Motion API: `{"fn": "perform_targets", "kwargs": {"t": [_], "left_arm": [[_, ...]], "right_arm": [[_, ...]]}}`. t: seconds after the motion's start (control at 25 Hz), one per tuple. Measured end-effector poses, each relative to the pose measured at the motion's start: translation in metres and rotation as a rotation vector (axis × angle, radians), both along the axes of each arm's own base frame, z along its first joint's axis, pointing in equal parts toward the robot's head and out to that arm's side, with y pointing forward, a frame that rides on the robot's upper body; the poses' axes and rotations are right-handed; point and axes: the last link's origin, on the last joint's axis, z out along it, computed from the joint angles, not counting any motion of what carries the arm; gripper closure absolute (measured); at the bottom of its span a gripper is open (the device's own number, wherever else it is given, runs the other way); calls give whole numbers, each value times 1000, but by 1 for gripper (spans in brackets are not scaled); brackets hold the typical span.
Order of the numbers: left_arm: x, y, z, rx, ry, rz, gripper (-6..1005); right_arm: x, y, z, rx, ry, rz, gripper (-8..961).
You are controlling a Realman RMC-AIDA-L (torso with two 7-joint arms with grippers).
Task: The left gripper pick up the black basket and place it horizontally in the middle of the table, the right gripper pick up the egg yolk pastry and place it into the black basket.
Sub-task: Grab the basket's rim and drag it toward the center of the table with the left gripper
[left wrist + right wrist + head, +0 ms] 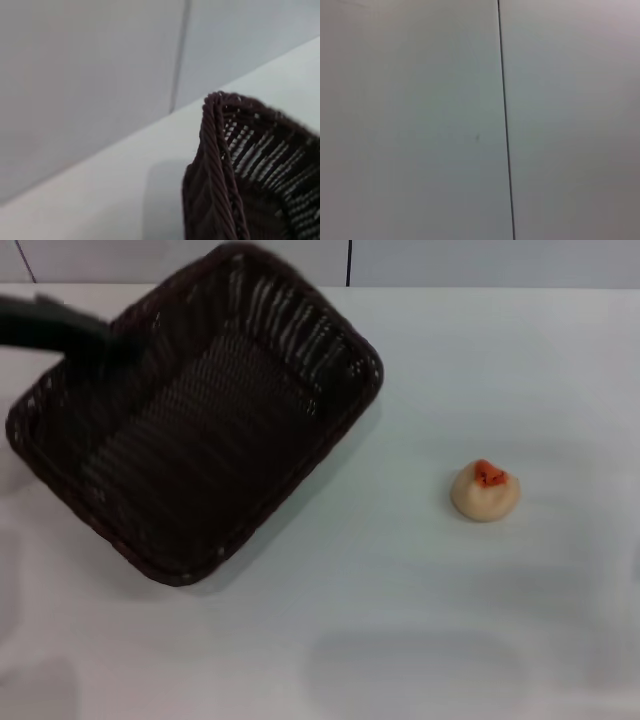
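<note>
The black basket [200, 420] is at the left of the white table [400, 620], turned diagonally, blurred and casting a shadow below its near side. My left gripper [92, 340] shows only as a dark bar from the left edge, meeting the basket's far-left rim and holding it. The left wrist view shows a corner of the basket's braided rim [220, 165] close up, raised over the table. The egg yolk pastry [485, 491], pale with an orange-red spot, lies alone on the table's right side. My right gripper is out of view.
A pale wall with a dark vertical seam [349, 262] runs behind the table's far edge. The right wrist view shows only that wall and seam [505, 130].
</note>
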Motion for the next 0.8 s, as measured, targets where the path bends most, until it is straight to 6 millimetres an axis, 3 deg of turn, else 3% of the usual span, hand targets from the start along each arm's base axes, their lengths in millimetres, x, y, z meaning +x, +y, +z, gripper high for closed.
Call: {"fn": "perform_targets", "kwargs": {"t": [0.24, 0.4, 0.52, 0.8], "left_arm": [[41, 1, 25, -58, -93, -218, 801], [61, 1, 31, -110, -91, -331, 795], [73, -1, 27, -167, -62, -412, 791], [97, -9, -4, -341, 43, -570, 780]], "right_arm": [[2, -5, 2, 20, -3, -1, 447], [5, -10, 4, 34, -2, -7, 447], [7, -14, 5, 41, -1, -14, 447], [13, -23, 5, 51, 0, -32, 447]]}}
